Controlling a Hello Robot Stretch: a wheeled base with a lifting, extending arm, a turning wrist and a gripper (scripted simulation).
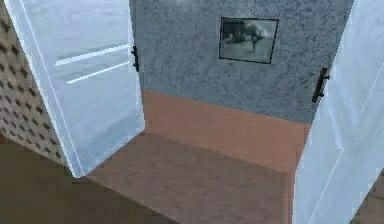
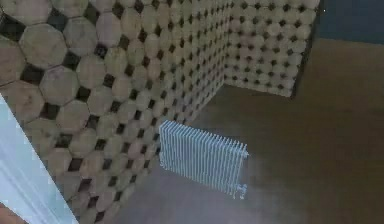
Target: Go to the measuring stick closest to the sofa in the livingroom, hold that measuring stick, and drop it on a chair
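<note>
The forward view looks through a doorway between two white doors. One white door (image 1: 85, 80) stands swung inward at the forward view's left, with a dark handle (image 1: 135, 57). Another white door (image 1: 345, 130) stands at the forward view's right, with a dark handle (image 1: 320, 85). Beyond them is a reddish-brown floor (image 1: 200, 150) and a grey speckled wall (image 1: 200, 45) with a dark framed picture (image 1: 249, 39) hung on it.
In the arm side view a wall of round-patterned tiles (image 2: 110, 90) runs to a corner at the upper right. A white ribbed radiator (image 2: 203, 155) stands against it above dark brown floor (image 2: 310, 140). A white door edge (image 2: 20, 170) shows at the lower left.
</note>
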